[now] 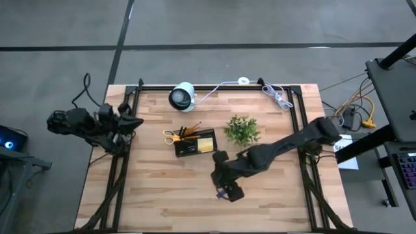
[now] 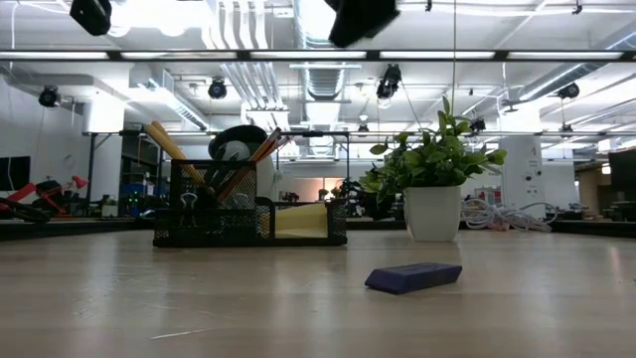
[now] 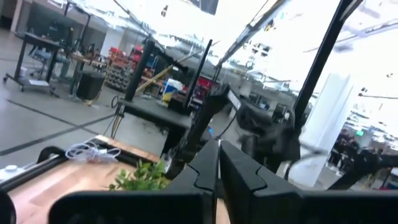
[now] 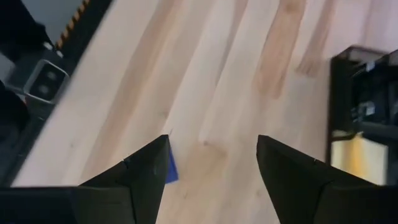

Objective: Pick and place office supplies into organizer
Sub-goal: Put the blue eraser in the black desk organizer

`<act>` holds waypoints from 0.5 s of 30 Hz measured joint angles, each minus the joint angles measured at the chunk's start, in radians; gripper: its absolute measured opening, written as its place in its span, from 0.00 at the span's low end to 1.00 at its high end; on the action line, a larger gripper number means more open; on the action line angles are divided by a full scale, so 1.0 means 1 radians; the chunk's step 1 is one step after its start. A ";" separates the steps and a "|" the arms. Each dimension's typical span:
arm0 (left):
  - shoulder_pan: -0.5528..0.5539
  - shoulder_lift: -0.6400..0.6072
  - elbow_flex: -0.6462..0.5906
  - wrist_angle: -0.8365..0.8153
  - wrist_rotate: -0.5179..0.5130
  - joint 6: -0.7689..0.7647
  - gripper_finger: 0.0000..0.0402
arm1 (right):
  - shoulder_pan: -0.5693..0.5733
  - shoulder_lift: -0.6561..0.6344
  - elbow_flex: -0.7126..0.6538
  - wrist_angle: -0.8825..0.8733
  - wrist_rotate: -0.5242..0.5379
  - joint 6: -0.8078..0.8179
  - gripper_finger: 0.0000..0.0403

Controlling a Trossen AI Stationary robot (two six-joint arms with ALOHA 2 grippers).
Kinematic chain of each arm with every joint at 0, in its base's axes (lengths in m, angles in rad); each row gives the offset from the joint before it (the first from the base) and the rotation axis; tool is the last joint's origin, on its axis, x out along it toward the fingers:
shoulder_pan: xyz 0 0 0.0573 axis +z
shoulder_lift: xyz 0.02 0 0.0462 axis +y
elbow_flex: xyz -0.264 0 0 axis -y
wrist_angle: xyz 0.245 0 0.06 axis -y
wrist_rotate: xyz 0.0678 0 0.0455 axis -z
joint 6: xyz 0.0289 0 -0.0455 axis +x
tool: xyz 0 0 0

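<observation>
Small green plant (image 1: 242, 129) in a white pot (image 2: 433, 213), just right of desk centre. White round camera-like device (image 1: 182, 96) at 11 o'clock near the far edge of the wooden desk (image 1: 162, 188). White coiled cable (image 1: 277, 97) at 1 o'clock, by the far right corner. Thin white cord (image 1: 218, 87) between device and cable.

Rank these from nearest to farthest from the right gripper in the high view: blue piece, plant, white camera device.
1. Blue piece: on the table right at the open right gripper.
2. Plant: farther back, mid-table.
3. White camera device: at the table's far edge.
</observation>
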 joint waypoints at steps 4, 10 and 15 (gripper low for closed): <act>0.000 -0.027 -0.001 -0.029 0.000 0.001 0.00 | 0.008 0.074 0.000 0.000 -0.026 -0.003 0.57; 0.000 -0.054 -0.002 -0.049 0.000 0.001 0.00 | 0.009 0.174 0.000 -0.001 -0.120 -0.023 0.57; 0.000 -0.056 -0.002 -0.049 0.000 0.001 0.00 | 0.009 0.231 0.000 -0.002 -0.122 -0.058 0.57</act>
